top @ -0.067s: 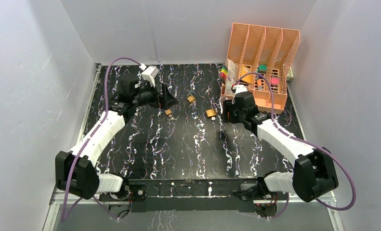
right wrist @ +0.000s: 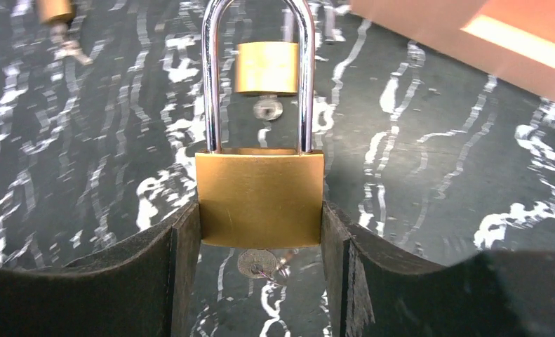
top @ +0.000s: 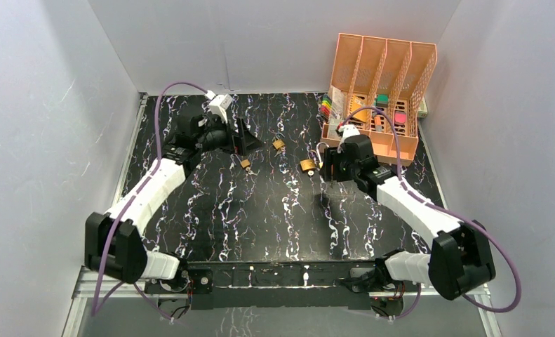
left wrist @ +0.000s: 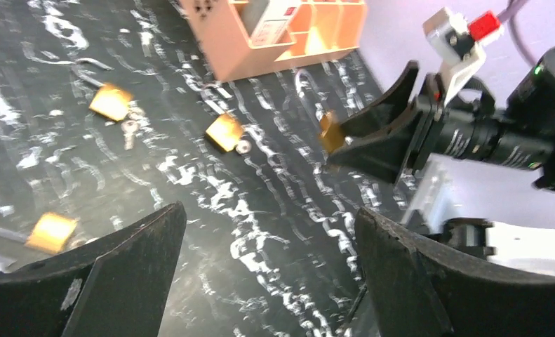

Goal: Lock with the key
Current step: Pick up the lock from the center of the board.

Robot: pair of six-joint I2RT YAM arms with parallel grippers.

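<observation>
Two arms are bolted at the near edge of the marbled black table [top: 274, 217], and both are stretched toward its far half. Right of centre, the brass padlock [right wrist: 259, 196] is clamped by its body between the jaws of the right gripper [right wrist: 260, 219] and held off the table, shackle pointing away. Both shackle legs appear seated in the body, and a key [right wrist: 259, 263] is seen under it, apparently in the keyhole. Just beyond and to the left, three loose padlocks [top: 306, 166] are left lying on the table, at least one with a key beside it. Further back on the left, the left gripper [left wrist: 271, 210] is turned toward the held padlock, its jaws spread wide with nothing between them and well apart from the key. The pickup is judged done, while the key remains to be gripped and turned, so locking is not yet shown. At the far right, an orange organiser [top: 383, 77] is stood on the table. A white label with red print is glimpsed inside it but cannot be read, and no brand can be made out on the padlock face.
</observation>
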